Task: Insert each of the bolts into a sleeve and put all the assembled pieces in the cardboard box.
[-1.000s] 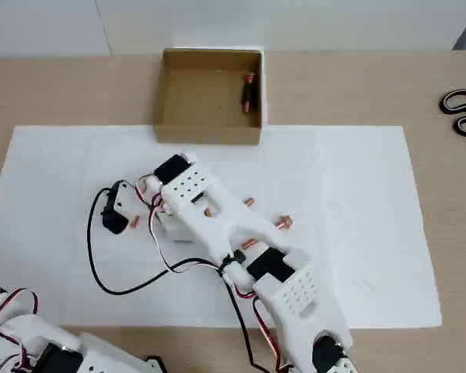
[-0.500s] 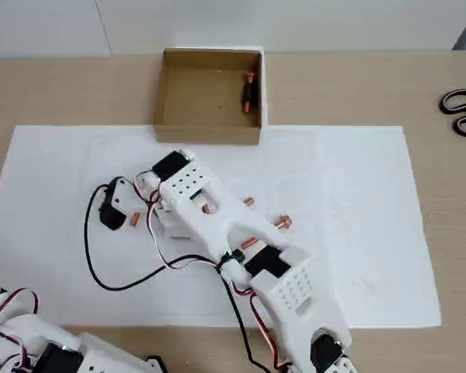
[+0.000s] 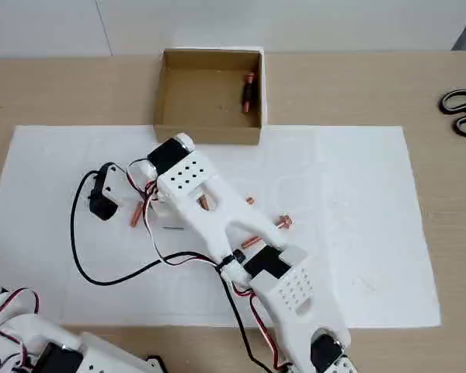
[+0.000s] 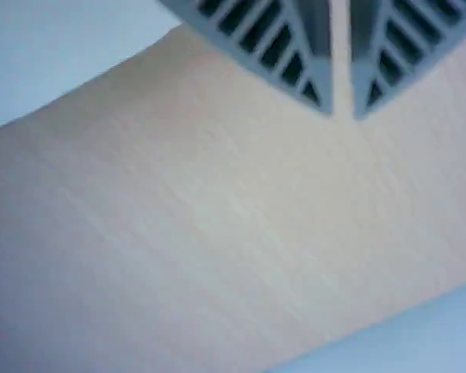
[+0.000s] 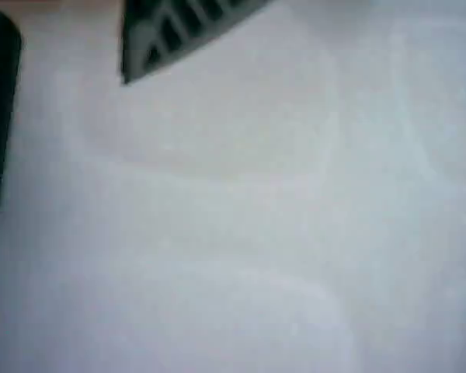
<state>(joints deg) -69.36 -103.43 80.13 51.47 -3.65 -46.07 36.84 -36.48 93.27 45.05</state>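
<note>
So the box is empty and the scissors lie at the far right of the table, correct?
Not empty: the high view shows one assembled piece in the box, against its right wall. The scissors do lie at the far right of the table.

- Right arm: rising from base at near edge, lying stretched out diagonally, away from base and toward left side; long links lying nearly flat, low over surface.
- Wrist: sitting at far end of this arm, black motor showing on top; wires looping out beside it.
- Right gripper: one dark ribbed part showing in right wrist view, hanging close above surface.
- Left arm: sitting folded at near left corner, well apart from right arm.
- Left gripper: ribbed jaws pressing together, only thin seam showing between them.
</note>
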